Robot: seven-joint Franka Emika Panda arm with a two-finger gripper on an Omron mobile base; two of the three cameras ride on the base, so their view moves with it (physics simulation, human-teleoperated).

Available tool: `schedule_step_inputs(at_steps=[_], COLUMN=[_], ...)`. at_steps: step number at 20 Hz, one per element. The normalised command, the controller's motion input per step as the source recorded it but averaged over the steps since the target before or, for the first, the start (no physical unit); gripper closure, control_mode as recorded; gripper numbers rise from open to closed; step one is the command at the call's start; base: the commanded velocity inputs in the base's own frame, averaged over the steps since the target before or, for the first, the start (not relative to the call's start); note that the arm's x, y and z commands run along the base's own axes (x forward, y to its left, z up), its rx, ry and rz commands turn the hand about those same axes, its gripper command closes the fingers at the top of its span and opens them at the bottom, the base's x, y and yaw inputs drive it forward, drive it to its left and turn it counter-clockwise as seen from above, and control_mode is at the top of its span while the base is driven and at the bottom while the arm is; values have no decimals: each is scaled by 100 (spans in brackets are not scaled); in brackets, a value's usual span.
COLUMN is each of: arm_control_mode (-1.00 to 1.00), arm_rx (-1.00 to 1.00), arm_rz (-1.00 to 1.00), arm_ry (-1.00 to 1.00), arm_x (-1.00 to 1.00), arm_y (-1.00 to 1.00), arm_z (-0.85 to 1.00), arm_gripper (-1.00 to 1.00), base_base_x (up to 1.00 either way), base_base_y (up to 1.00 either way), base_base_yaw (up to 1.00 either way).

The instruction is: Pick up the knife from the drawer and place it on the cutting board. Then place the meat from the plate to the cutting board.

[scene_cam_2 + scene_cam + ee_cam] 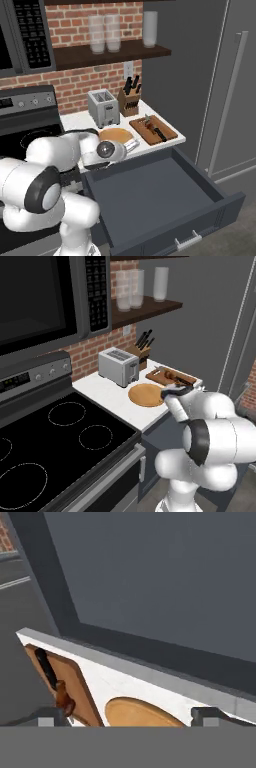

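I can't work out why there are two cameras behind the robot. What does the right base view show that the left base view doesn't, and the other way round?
Right base view alone: the inside of the pulled-out drawer, bare, with its silver handle. Left base view alone: the stovetop with its burner rings seen from above. Shared: the cutting board carrying the knife and the meat, the plate bare, the toaster and the knife block.
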Motion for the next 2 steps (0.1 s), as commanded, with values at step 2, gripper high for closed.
schedule_step_inputs(at_steps=[2], arm_control_mode=[-100], arm_rx=[0], arm_rz=[-9], arm_ry=[30], arm_x=[-13], arm_y=[13], arm_z=[100], arm_gripper=[-100], base_base_x=[0], base_base_y=[0], base_base_yaw=[0])
